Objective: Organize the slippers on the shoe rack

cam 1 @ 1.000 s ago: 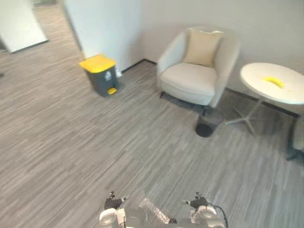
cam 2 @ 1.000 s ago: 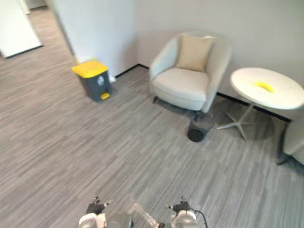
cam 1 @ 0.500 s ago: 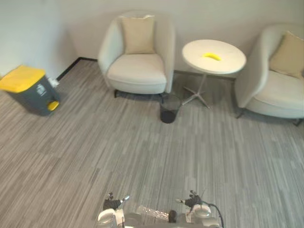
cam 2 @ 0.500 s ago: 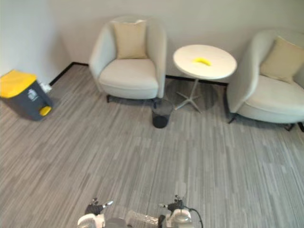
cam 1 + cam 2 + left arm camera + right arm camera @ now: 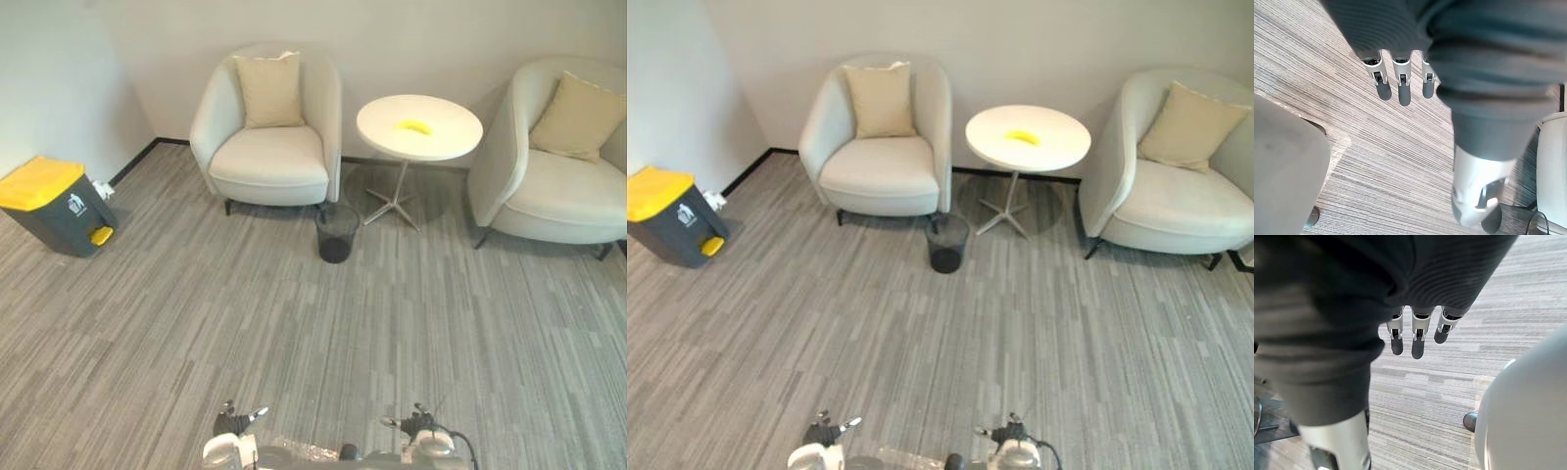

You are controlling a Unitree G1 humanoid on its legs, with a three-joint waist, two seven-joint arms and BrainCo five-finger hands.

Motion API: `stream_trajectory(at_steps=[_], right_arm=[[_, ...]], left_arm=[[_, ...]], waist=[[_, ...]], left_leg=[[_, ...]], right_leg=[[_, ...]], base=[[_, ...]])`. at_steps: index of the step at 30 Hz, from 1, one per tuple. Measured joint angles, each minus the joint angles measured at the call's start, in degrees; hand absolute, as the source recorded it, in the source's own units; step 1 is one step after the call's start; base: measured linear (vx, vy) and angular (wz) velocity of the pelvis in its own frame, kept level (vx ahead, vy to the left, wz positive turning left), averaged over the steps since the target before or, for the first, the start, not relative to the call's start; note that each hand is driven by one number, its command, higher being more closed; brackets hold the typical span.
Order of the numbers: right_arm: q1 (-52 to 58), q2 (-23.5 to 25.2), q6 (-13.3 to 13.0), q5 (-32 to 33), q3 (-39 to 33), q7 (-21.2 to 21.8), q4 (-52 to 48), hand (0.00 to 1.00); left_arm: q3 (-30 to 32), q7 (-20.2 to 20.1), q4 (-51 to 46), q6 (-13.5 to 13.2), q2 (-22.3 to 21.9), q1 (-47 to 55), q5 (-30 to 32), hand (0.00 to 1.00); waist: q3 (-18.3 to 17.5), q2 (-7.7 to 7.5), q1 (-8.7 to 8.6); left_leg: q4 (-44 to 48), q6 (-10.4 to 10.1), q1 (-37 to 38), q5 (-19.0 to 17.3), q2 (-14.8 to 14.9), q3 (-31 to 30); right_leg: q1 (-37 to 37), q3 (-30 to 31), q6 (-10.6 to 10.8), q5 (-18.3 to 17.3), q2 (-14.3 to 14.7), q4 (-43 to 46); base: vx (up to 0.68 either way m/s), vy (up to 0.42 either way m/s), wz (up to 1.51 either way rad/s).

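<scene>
Carpet [image 5: 1376,147] lies under both hands in the wrist views. The left hand [image 5: 1404,90] and right hand [image 5: 1418,340] hang with fingers straight, slightly spread, empty. Eye views: round white tabletop [image 5: 382,122] bearing a yellow item [image 5: 416,125]; cushioned armchair [image 5: 269,162] left of it, second armchair [image 5: 558,186] right of it; black mesh wastebasket [image 5: 336,233] near its base; yellow-lidded bin [image 5: 54,204] well left of it.

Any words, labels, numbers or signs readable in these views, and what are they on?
On the bin: a small white mark on its grey side, too small to read.
Nothing else here carries any readable text.
</scene>
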Motion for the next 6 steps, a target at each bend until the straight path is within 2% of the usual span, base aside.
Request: stream_trajectory(at_steps=[6], right_arm=[[0.1,0.3,-0.1,0.5,-1.5,-0.1,0.1,0.0]], left_arm=[[0.0,0.7,0.2,0.0,0.0,0.1,0.0,0.0]], waist=[[0.0,0.06,0.0]], left_leg=[[-3.5,1.3,1.8,0.8,-1.2,0.5]], right_leg=[[3.3,0.6,1.3,4.3,-1.0,-6.2]], base=[[-0.03,0.123,-0.02]])
